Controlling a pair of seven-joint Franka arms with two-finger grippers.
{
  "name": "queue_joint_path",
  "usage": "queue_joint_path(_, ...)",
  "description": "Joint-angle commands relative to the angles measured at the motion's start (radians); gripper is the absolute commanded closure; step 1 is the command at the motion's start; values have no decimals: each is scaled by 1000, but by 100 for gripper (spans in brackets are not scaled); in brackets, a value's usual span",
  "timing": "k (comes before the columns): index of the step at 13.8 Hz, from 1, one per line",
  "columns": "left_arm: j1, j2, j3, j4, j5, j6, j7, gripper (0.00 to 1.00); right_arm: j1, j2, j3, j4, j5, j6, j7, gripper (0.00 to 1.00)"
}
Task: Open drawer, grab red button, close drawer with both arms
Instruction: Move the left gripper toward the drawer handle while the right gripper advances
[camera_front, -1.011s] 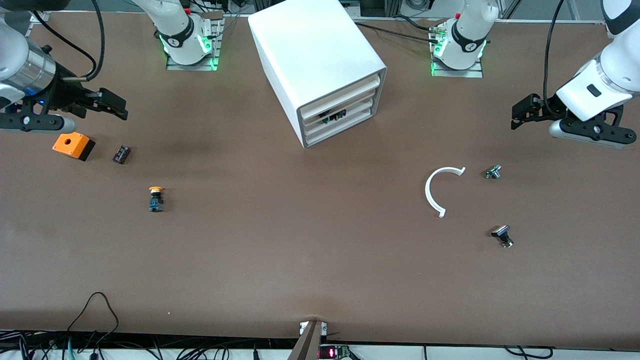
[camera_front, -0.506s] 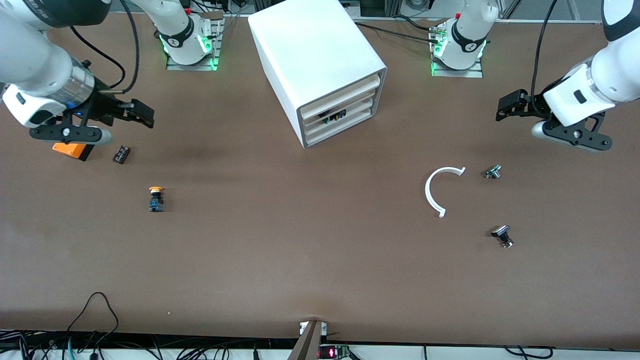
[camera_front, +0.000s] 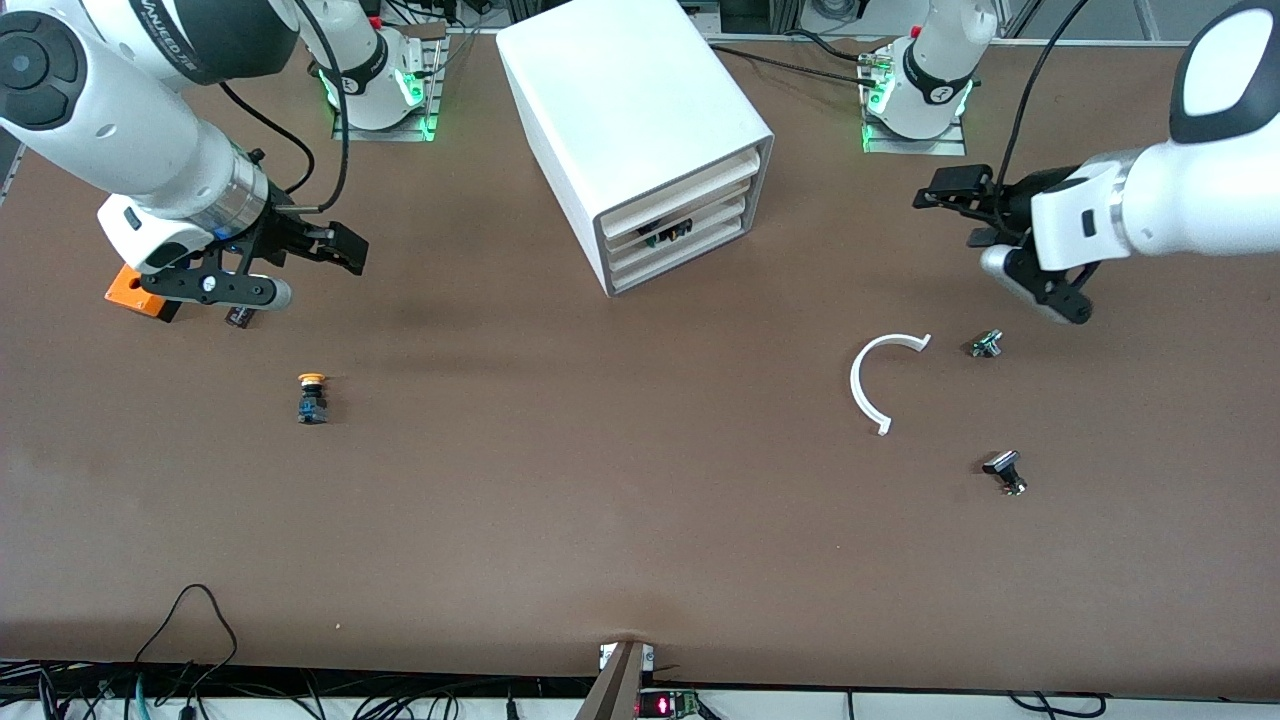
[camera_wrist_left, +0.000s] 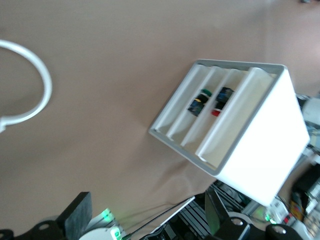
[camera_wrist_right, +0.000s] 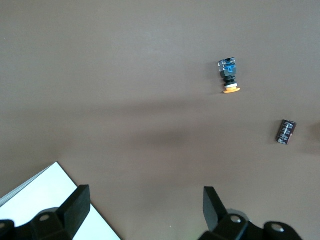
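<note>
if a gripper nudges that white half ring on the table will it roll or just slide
The white half ring lies flat on the table, so it would probably slide and spin rather than roll. It looks thin and open-ended, so likely light, and it may flex a little if pinched. Its smooth look suggests that it could slip.

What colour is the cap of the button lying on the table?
Yellow-orange cap on the button, with a blue body; the right wrist view shows it best.

A high front camera faces both bases; the wrist views look down, sharing the cabinet (camera_front: 640, 130) with it.
</note>
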Motion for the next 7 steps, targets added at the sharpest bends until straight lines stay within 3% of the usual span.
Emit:
queue_joint_path(1,14,133,1,32,-163,-22,95,0,24,16,-5,13,15,10,59,0)
queue_joint_path(4,12,279,1,5,-358,-27,139,0,63,37,-5,17,16,46,91,0)
queue_joint_path(7,-23,359,1,-32,-461,15,230,0,104,68,-5,27,10,53,163,0)
